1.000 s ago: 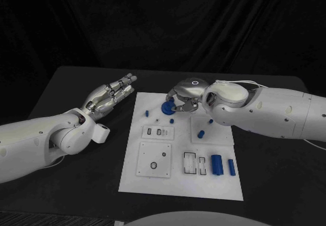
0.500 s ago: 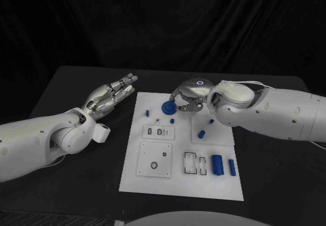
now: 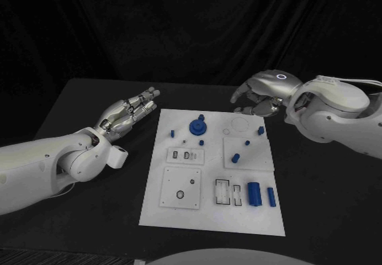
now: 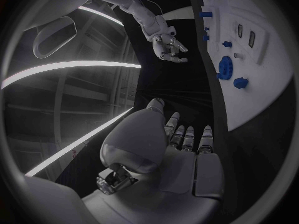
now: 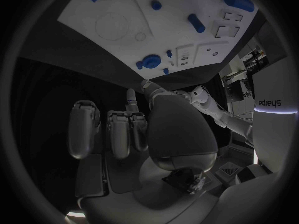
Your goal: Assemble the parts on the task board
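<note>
- Black counter point(image 3: 79, 99) under a dark backdrop, with the white task board point(image 3: 215, 221) laid down the middle.
- Left hand point(image 3: 127, 115) lies just off the board's left edge, fingers stretched out straight and close together, holding nothing.
- Right hand point(image 3: 263, 94) hangs beyond the board's far right corner, fingers loosely curved and apart, nothing in its grasp; the left wrist view shows it the same way point(image 4: 169, 47).
- On the board's far end stands a blue gear point(image 3: 197, 128) with a knob on top, clear of both hands.
- Just right of it a bare round recess point(image 3: 239, 125), and a small blue peg point(image 3: 261, 130) near the right edge.
- Mid-board: more small blue pegs point(image 3: 235, 158) standing apart from each other.
- Near end: two blue cylinders point(image 3: 255, 193) lying side by side beside white slotted blocks point(image 3: 227, 191).
</note>
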